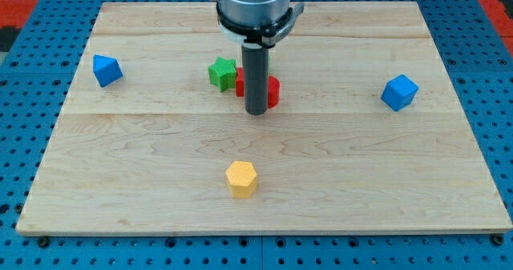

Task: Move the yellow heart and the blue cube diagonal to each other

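The blue cube (pixel 399 92) sits near the board's right edge, at mid height. The only yellow block (pixel 241 179) lies at the view's bottom centre and looks six-sided; I cannot make out a heart shape. My tip (pixel 256 112) rests on the board near the centre, just in front of a red block (pixel 272 91) that the rod partly hides. The tip is well above the yellow block and far left of the blue cube.
A green star block (pixel 222 73) sits just left of the red block and the rod. A second blue block (pixel 107 70), angular in shape, lies near the board's left edge. The wooden board (pixel 144 198) lies on a blue pegboard.
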Controlling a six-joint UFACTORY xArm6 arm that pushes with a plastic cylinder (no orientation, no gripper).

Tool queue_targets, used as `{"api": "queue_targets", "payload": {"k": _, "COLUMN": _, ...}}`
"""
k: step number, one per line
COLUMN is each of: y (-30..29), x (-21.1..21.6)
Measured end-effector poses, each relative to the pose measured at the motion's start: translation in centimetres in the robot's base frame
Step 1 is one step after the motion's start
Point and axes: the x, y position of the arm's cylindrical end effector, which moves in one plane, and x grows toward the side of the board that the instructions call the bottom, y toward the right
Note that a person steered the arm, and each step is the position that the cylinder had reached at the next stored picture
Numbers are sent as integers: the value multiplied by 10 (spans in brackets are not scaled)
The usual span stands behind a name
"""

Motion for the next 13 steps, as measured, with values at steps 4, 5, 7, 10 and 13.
{"api": "queue_targets", "payload": {"k": 4, "y": 206, "x": -17}}
{"api": "queue_targets", "payload": {"k": 5, "y": 239, "x": -27}}
{"api": "queue_targets", "payload": {"k": 7, "y": 295, "x": -31}}
{"api": "queue_targets", "payload": {"k": 10, "y": 168, "x": -183}}
{"api": "queue_targets", "payload": {"k": 13, "y": -31, "x": -213}}
